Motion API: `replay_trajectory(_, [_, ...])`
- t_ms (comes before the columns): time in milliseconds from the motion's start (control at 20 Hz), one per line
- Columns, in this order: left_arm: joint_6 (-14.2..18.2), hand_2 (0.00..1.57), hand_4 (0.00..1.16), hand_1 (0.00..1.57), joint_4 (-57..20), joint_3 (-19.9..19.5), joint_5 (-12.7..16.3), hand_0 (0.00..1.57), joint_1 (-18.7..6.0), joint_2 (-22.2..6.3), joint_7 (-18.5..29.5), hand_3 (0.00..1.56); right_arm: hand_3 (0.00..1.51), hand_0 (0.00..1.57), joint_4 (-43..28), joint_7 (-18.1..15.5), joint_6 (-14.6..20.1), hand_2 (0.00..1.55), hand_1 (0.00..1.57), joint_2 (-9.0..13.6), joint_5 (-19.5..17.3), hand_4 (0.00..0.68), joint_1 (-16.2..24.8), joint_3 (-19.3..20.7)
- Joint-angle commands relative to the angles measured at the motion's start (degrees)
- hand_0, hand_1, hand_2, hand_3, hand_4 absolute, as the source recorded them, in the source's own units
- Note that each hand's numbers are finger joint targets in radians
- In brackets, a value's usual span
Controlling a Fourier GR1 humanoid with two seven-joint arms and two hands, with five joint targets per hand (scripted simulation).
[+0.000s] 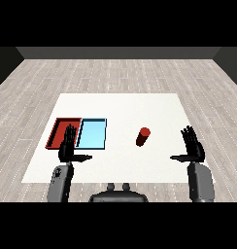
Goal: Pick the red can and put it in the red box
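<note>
Both hands are open and hold nothing, fingers straight and pointing away from the robot, thumbs stretched inward toward the middle of the table. The right hand (193, 146) stands at the right side of the white table (120, 104), apart from everything else, with its grey forearm running down to the lower right. The left hand (68, 146) stands at the left side, and its fingers overlap the right part of the red tray as seen from the head, so that strip of the tray is covered; whether the hand touches it or hovers above cannot be told. Its grey forearm runs down to the lower left. Beyond the left hand, the red tray (59, 127) lies at the far left with a dark floor and nothing visible inside it. The light blue tray (93, 133) lies just beside it on its right, their long sides next to each other, and it too shows only its bare pale floor. The red can (143, 136) stands upright on the bare table between the two hands, to the right of the blue tray and well apart from the red tray. It is nearer the right hand than the left, and neither hand touches it. A grey plank floor surrounds the table.
</note>
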State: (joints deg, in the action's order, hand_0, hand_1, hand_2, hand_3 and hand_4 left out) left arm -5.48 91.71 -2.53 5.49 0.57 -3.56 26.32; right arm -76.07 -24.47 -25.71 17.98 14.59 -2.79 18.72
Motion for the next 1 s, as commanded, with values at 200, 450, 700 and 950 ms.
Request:
replay_trajectory(200, [-2.68,0.00,0.00,0.00,-2.36,-3.84,2.76,0.00,-1.19,-2.30,1.66,0.00,0.00,0.00,2.65,2.77,0.61,0.00,0.00,0.43,-0.99,0.000,-4.53,-0.59])
replay_trajectory(450, [-0.12,0.00,0.00,0.00,-0.99,-1.68,1.87,0.00,-1.54,0.61,-0.23,0.00,0.00,0.00,7.33,3.17,3.56,0.00,0.00,-1.79,-2.83,0.000,-9.47,-2.59])
replay_trajectory(700, [-1.13,0.00,0.00,0.00,2.40,-1.49,2.84,0.00,0.86,0.09,-2.32,0.00,0.00,0.00,7.82,2.52,4.10,0.00,0.00,-4.15,-3.18,0.000,-7.75,-3.96])
replay_trajectory(950, [0.89,0.00,0.00,0.00,-0.84,-1.88,0.74,0.00,-2.91,0.34,-0.75,0.00,0.00,0.00,7.41,8.21,4.54,0.00,0.00,-5.59,0.94,0.000,-11.12,-4.21])
